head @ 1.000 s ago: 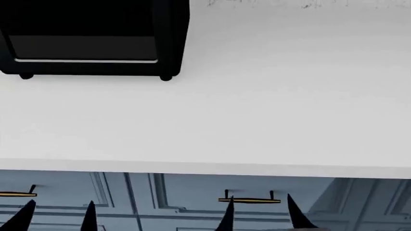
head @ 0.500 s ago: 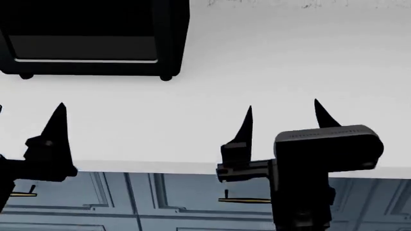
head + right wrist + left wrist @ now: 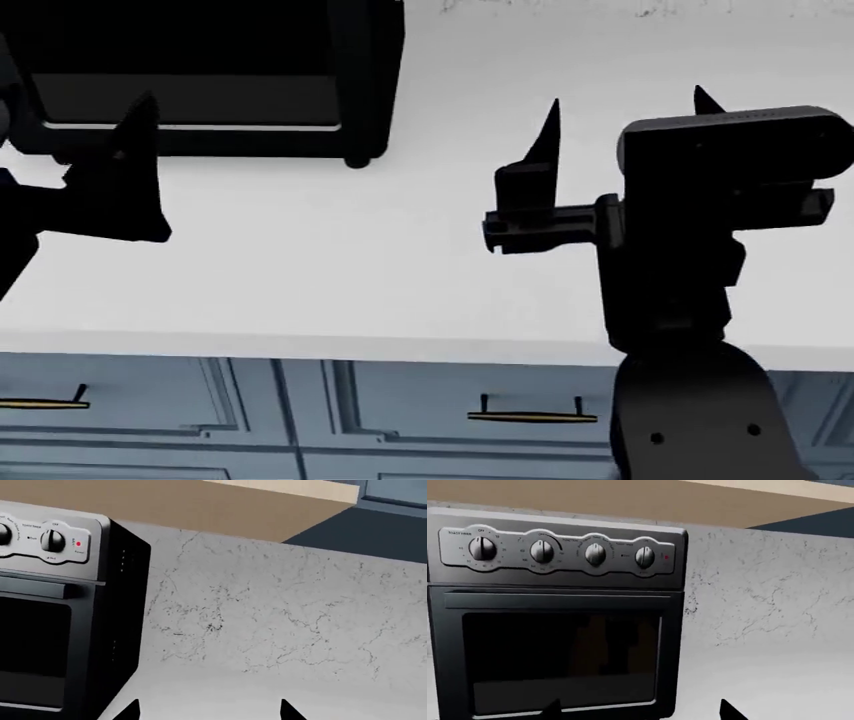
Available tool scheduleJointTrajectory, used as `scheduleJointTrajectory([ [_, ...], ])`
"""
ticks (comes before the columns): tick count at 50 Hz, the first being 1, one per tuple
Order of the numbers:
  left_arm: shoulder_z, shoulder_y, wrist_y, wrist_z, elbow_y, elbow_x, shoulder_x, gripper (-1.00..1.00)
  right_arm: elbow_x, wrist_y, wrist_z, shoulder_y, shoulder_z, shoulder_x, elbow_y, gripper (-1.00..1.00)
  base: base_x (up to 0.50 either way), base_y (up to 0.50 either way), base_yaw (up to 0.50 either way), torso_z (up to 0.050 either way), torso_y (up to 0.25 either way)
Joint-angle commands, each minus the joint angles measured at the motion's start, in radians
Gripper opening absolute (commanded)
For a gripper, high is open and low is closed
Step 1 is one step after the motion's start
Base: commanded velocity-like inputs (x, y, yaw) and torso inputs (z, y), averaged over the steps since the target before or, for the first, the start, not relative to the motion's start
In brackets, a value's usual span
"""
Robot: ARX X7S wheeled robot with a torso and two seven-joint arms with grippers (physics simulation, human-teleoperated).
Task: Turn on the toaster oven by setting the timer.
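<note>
The black toaster oven (image 3: 200,70) stands at the back left of the white counter. In the left wrist view the toaster oven (image 3: 560,650) faces me, with its dark glass door, a handle bar and a silver panel of several knobs. The leftmost knob (image 3: 482,548) is labelled as the timer. My left gripper (image 3: 640,713) is open and empty, short of the door's lower right corner. It also shows in the head view (image 3: 64,120). My right gripper (image 3: 627,102) is open and empty over the counter, right of the oven. The right wrist view shows the right gripper (image 3: 209,713) and the oven's right side (image 3: 123,620).
The white counter (image 3: 400,280) runs across the view, with a marbled backsplash (image 3: 280,615) behind it. Blue drawers with brass handles (image 3: 531,414) sit below the front edge. A wooden cabinet underside (image 3: 220,510) hangs above the oven.
Both arms have risen from below the counter's edge and moved forward over the counter toward the oven. Both grippers stay open.
</note>
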Motion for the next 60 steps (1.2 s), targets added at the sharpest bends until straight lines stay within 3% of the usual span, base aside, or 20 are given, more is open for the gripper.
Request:
scheduleJointTrajectory([
  [1,-0.016,-0.061,-0.059,-0.022,0.010,-0.030,-0.007,1.00,0.010,0.044,0.007,0.047,-0.007,0.001,-0.021,1.00,0.00,0.50,0.00,0.000,0.000],
  [60,-0.016,-0.032,-0.052,-0.042,0.028,-0.062,-0.031,1.00,0.055,0.051,0.025,0.013,-0.012,0.018,-0.050,1.00,0.00,0.50,0.00,0.000,0.000],
])
